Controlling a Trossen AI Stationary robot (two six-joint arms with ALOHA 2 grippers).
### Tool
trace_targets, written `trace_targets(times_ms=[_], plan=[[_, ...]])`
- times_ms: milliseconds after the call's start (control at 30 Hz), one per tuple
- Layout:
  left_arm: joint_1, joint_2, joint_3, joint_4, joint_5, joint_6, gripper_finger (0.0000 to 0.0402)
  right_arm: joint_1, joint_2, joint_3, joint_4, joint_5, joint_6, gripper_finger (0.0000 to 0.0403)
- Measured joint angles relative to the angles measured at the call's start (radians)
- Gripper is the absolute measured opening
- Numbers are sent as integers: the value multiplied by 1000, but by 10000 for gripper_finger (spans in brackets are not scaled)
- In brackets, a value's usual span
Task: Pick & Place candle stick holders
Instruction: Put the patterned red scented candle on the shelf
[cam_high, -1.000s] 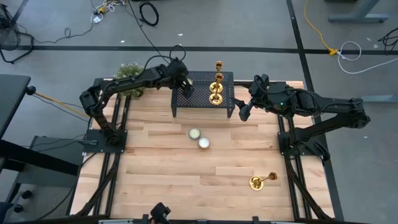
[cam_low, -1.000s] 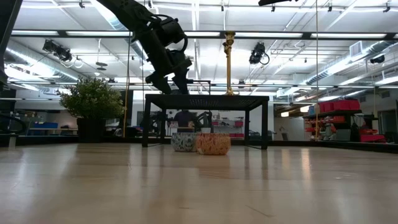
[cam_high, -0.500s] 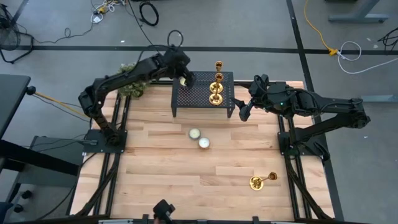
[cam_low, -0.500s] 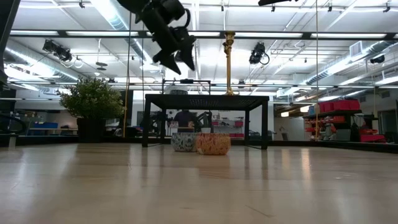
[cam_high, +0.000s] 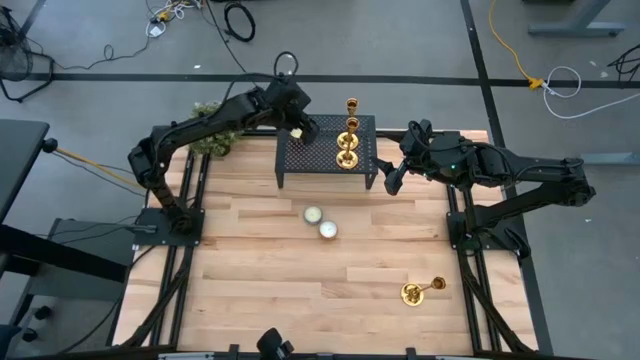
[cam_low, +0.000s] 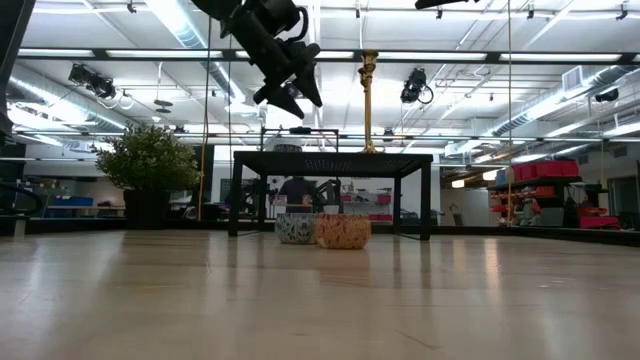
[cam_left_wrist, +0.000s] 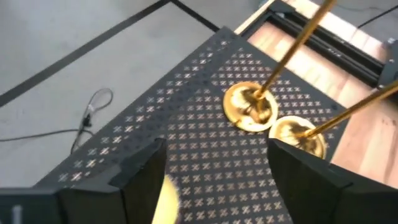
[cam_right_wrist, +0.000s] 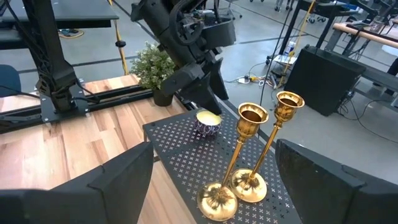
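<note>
Candle (cam_right_wrist: 207, 124) sits freed on the black rack (cam_high: 325, 152) upper centre; left pincer (cam_high: 303, 128) lifts clear, half-open and empty, leaving the standing holder (cam_high: 421, 291) waiting lower right.

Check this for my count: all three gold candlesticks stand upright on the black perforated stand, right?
Not quite. Only two candlesticks stand upright on the black perforated stand. The third candlestick stands upright on the wooden table, near the right arm's corner. The high view shows it.

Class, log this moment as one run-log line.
left gripper: open, above black stand | right gripper: open, beside stand | candlesticks: two on stand, one standing on table
</note>
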Motion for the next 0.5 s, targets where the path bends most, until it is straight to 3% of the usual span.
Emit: trace_targets(times_ms=[267,500], plan=[[-12,14,0,-66,3,-21,211,0,0,0,0,0,0,336],[-13,11,0,-188,16,32,178,0,0,0,-2,0,0,336]])
